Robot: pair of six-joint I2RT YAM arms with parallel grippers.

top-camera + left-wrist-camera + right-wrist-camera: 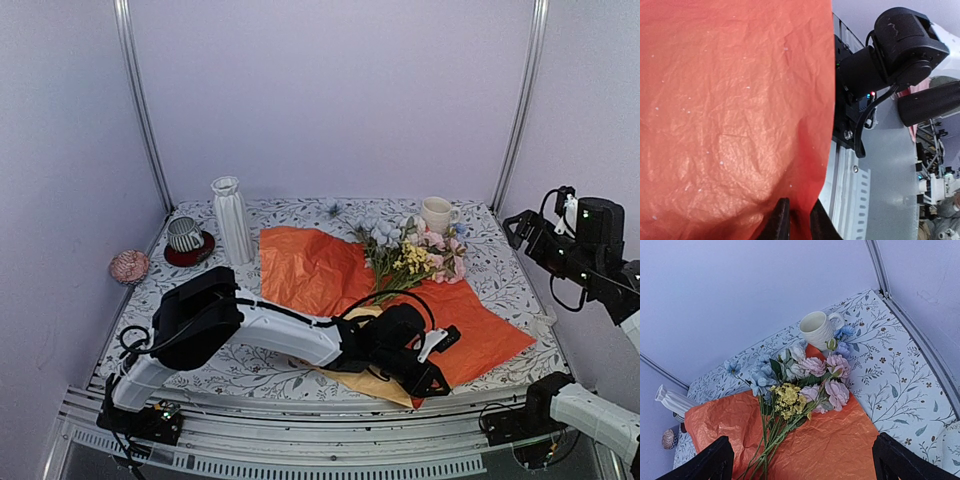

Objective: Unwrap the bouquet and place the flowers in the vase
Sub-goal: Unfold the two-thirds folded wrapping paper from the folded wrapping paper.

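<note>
A table covered in a white cloth printed with leafy sprigs stands inside a pale lilac booth. A large sheet of crinkled orange paper lies opened out flat across the middle of it. At the near edge a corner is folded over and shows a yellow-orange underside.

The flowers lie loose on the paper. Their pink, pale blue and small yellow blooms point toward the back right, and their thin green stems run toward the front. The blooms are just beside a cream mug at the back.

The tall white ribbed vase stands upright at the back left, just off the paper's left edge and well apart from the flowers. A striped grey cup on a red saucer stands just to its left.

The left gripper reaches low across the near edge of the paper. Its two fingers are close together with a fold of the orange sheet between them. Whether they are pinching it cannot be told.

The right gripper is held high at the right side of the table. Its fingers are spread wide and hold nothing.
</note>
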